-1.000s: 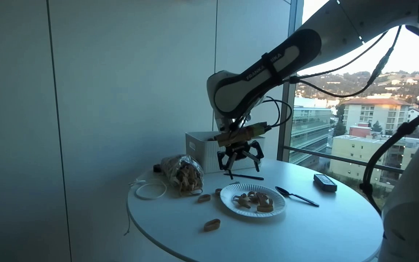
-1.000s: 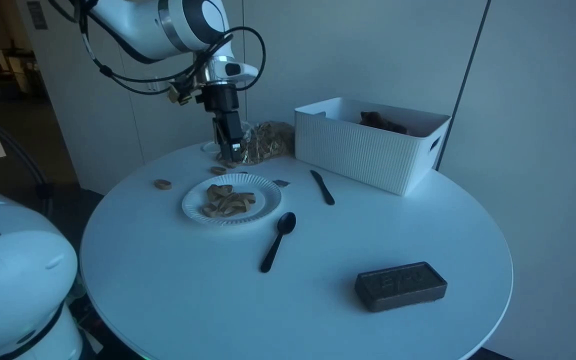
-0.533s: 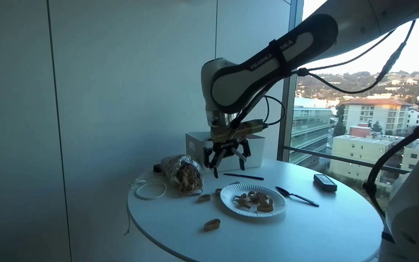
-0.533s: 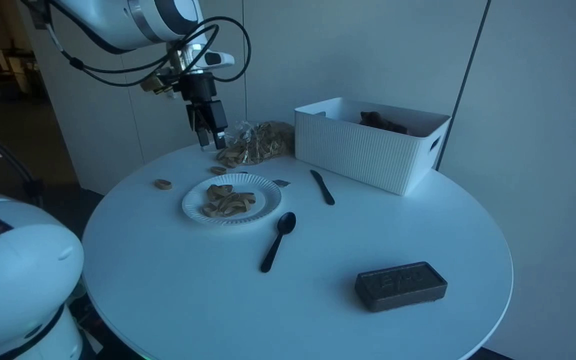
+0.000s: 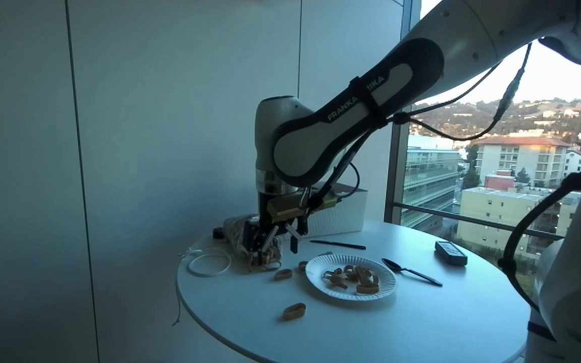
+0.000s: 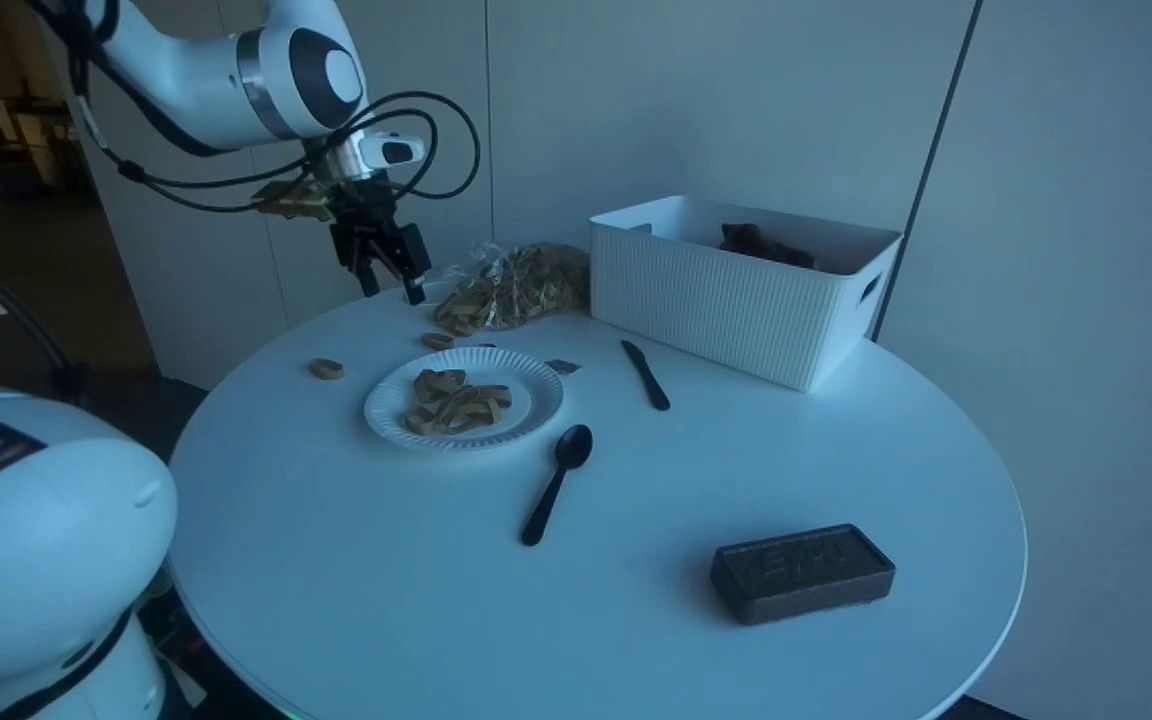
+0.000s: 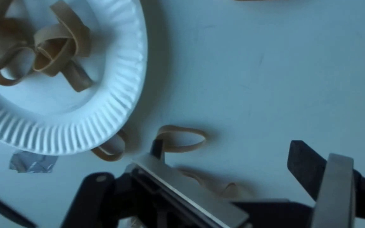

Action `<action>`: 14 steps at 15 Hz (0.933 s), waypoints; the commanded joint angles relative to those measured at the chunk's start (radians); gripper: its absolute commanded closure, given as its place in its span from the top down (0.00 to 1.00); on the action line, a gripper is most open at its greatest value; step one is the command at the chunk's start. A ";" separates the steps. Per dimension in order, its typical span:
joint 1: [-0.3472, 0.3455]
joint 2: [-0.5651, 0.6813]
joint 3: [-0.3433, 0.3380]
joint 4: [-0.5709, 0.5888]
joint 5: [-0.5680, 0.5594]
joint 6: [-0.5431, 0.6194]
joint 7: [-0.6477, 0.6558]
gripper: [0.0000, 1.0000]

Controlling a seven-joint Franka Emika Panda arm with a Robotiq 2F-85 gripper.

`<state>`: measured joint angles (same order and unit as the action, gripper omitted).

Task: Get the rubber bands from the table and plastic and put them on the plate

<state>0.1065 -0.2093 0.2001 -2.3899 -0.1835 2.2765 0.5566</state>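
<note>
Gripper spread wide near the clear plastic bag, and a lot's blocked from view.

In an exterior view it covers part of the bag, so can't tell if they touch; down past the fingers, which are well apart, the wrist view goes murky. That view also chops the paper plate off at the left and top: fluted rim, smooth middle, tangle of flat tan rubber bands on it. On the white table, a loose rubber band peeks out at the rim, partly hidden, an oval rubber band lies near it with one end behind a fingertip, and another rubber band sits farther out. Crinkly silver scrap near the plate. White ribbed bin holds a dark brown thing, too dim to name.
</note>
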 commanded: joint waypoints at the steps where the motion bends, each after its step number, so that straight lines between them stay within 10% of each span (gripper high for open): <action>1: -0.003 0.011 0.005 0.003 0.020 0.007 -0.024 1.00; 7: 0.000 0.027 0.002 0.013 0.030 0.013 -0.045 1.00; 14: -0.056 0.138 -0.030 0.060 -0.060 0.289 0.166 1.00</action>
<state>0.0668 -0.1306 0.1910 -2.3775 -0.2616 2.4672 0.6726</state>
